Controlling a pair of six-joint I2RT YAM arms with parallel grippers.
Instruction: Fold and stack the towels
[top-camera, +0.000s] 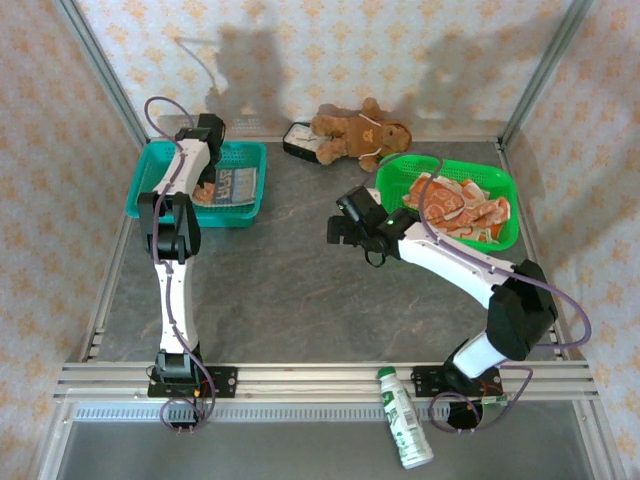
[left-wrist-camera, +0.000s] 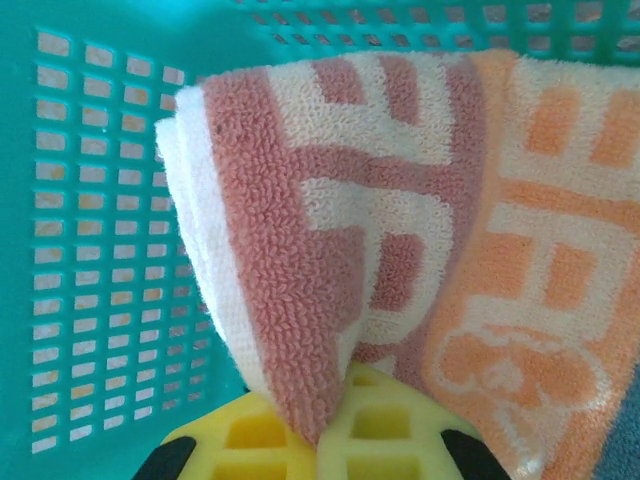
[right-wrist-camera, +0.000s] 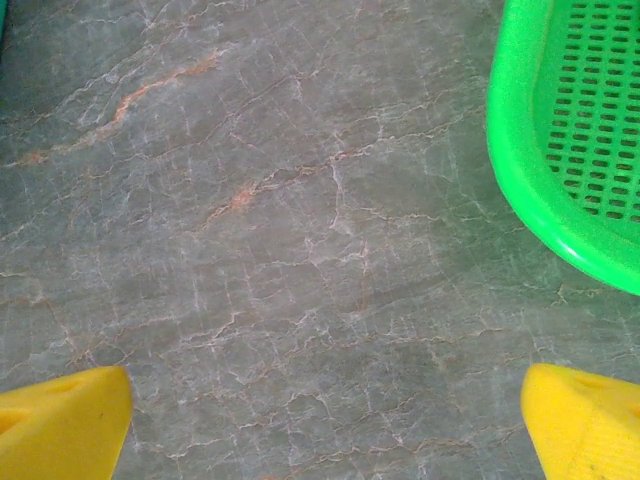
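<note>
Right gripper (right-wrist-camera: 320, 440): yellow fingertips (right-wrist-camera: 60, 425) at 7 and 5 o'clock, spread wide, bare surface between them. Grey veined table (right-wrist-camera: 280, 220) below. Green basket (right-wrist-camera: 520, 180) with a perforated floor at 2 o'clock, apart from both fingertips.

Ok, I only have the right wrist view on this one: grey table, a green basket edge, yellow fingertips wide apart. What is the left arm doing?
Observer: The left gripper is shut on the corner of a folded towel, inside a teal basket.
Operator: Is anything in the green basket? I only get its rim.
Observer: Yes. The top view shows a crumpled heap of orange-and-white towels lying in the green basket.
Operator: And where does my gripper sit relative to it?
Observer: The right gripper hangs open over bare table beside that basket, on the side toward the table's middle, holding nothing.
</note>
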